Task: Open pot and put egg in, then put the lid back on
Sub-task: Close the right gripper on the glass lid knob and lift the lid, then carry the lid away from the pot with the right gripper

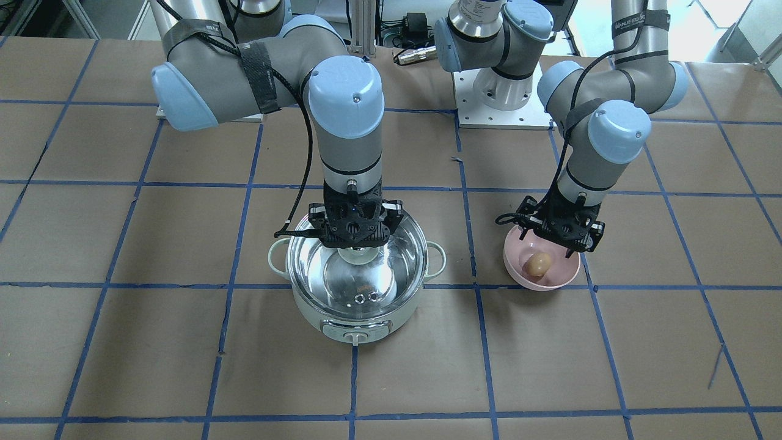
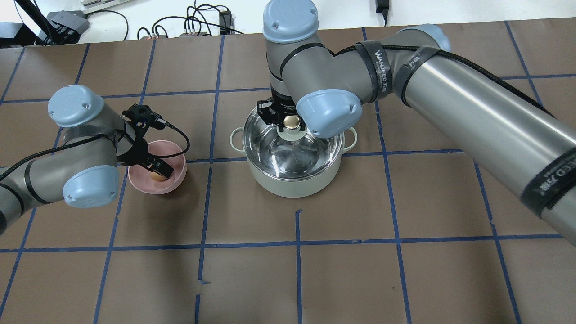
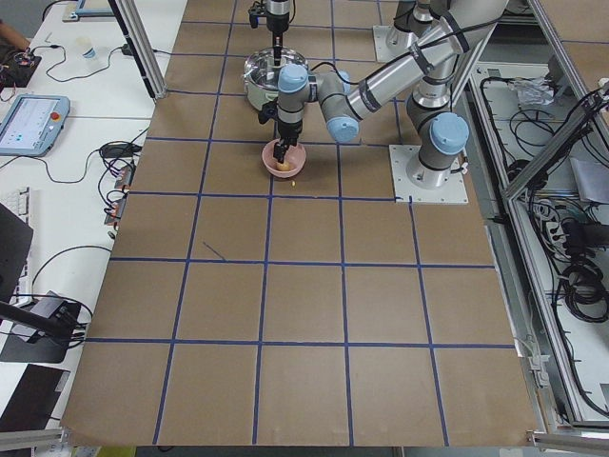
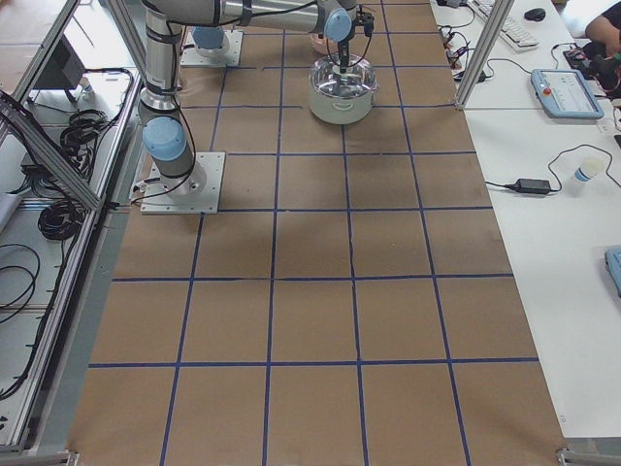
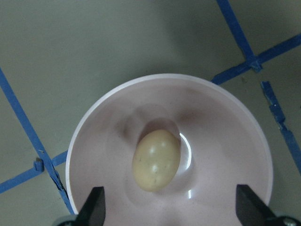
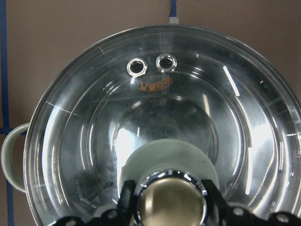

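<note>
One egg, and it's lying on its side right at the bottom of the pink bowl, not in the pot. In the left wrist view its long axis runs nearly up and down the frame, with the top end leaning a touch to the right, so it sits roughly crosswise to the line between the two fingers. I honestly can't tell which end is the pointier one. The left gripper hangs straight over the bowl with its jaws spread wide, one finger on each side of the egg and well clear of it, holding nothing. Moving outward, the pot stands on the table off to the robot's right of the bowl, not touching it, and its dial faces away from the robot. The glass lid looks seated on the pot's rim, with the vent holes on the dial side. The right gripper comes straight down on the lid's knob, jaws closed in snug against both sides of it. Blue tape lines grid the brown tabletop around both.
</note>
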Available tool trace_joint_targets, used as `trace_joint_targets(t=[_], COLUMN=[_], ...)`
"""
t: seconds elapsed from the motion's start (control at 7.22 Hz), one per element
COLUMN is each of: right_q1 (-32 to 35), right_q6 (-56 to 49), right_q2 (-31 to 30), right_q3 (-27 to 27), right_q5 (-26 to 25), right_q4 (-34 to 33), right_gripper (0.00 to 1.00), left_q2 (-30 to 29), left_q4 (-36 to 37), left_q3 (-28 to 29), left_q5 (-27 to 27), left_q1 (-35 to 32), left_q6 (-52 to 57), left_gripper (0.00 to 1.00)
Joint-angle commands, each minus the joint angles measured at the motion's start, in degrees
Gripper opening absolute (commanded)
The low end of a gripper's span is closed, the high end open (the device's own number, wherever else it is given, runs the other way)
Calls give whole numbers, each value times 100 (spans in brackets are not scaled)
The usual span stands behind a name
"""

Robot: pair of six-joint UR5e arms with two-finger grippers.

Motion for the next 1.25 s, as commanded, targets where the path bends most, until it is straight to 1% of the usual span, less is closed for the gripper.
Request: trace_joint_targets(t=[0.0,0.14,0.28,0.42,0.55,0.69,0.83,0.97,1.11], right_q1=[0,-9,-122,-419,-892,-1418,-1833,-2019,-2021], right_q6=[-27,-36,-62,-289,-387,-910,-1376,-1616,-1627], right_q2=[-61,-253,-594,-1032,-1498,-1824,-1915,-1933,-1968], right_q3=[-55,-160,-213,-187,-187,-187,-204,-222,-240], right_q5=[-10,-18,-27,-19,-1,25,78,78,69], right_q4=[-7,19,359,884,1551,1975,2249,2269,2269], right_gripper=[6,5,6,6,6,6,6,6,6], left_q2=[-245,-246,-255,-272,-298,-333,-351,-360,-369], left_q4=[344,345,337,345,345,354,354,354,345], left_q3=[-14,-22,-49,-40,-49,-49,-49,-49,-58], left_q5=[3,12,-5,-23,-32,-32,-32,-32,-32], left_q1=[0,0,0,0,0,0,0,0,0], left_q6=[190,313,419,446,464,464,464,464,455], left_gripper=[96,96,96,96,96,96,96,96,96])
